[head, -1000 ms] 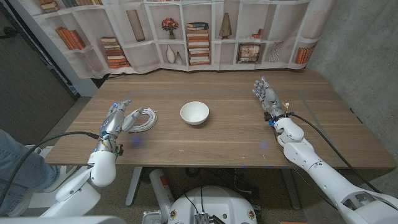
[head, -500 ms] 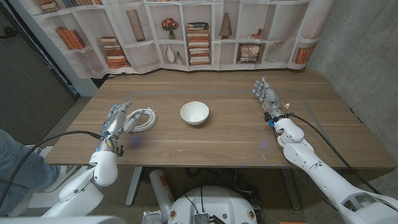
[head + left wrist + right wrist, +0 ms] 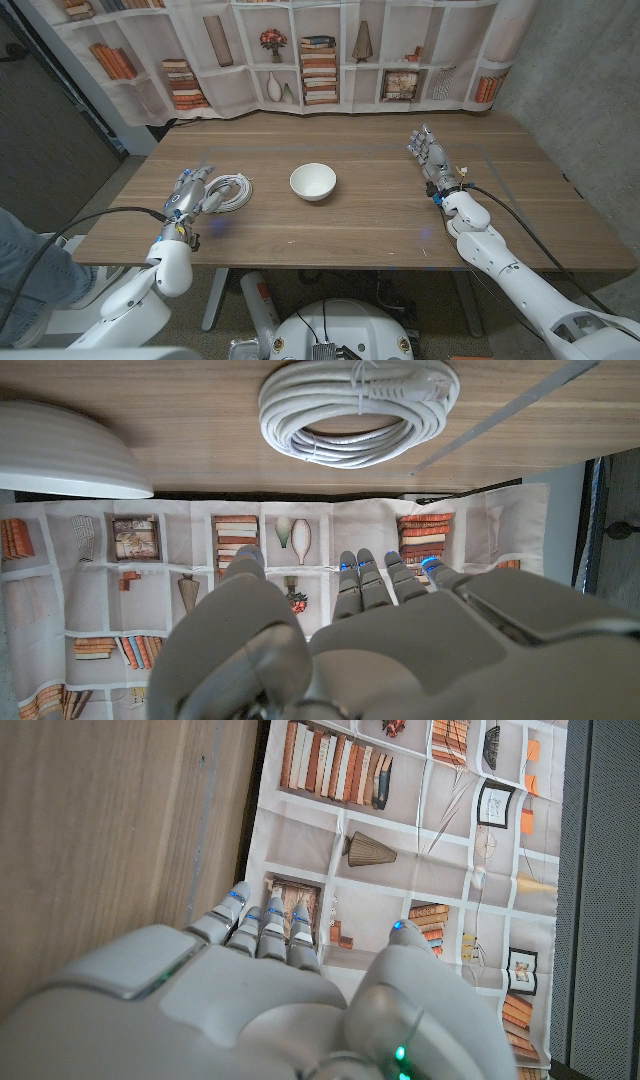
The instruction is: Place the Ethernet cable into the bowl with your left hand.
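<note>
A coiled white Ethernet cable [image 3: 230, 190] lies on the wooden table [image 3: 360, 225], left of a white bowl [image 3: 313, 182] that stands near the middle. My left hand [image 3: 188, 194] hovers just at the coil's near-left side, fingers stretched toward it and holding nothing. From the left wrist, the coil [image 3: 360, 408] lies beyond the fingertips [image 3: 362, 572] with a gap between, and the bowl [image 3: 62, 452] sits off to one side. My right hand [image 3: 428, 155] stands at the table's right part, fingers extended and empty, and shows as my right hand [image 3: 270, 995] with bare wood beside it.
A printed bookshelf backdrop [image 3: 300, 55] hangs behind the table's far edge. A person's leg in jeans [image 3: 25, 270] is at the picture's left edge, below the table. Bare wood [image 3: 375, 190] runs between the bowl and my right hand.
My left hand has turned slightly in place and its fingers are as open as before. Cable, bowl and right hand have not moved.
</note>
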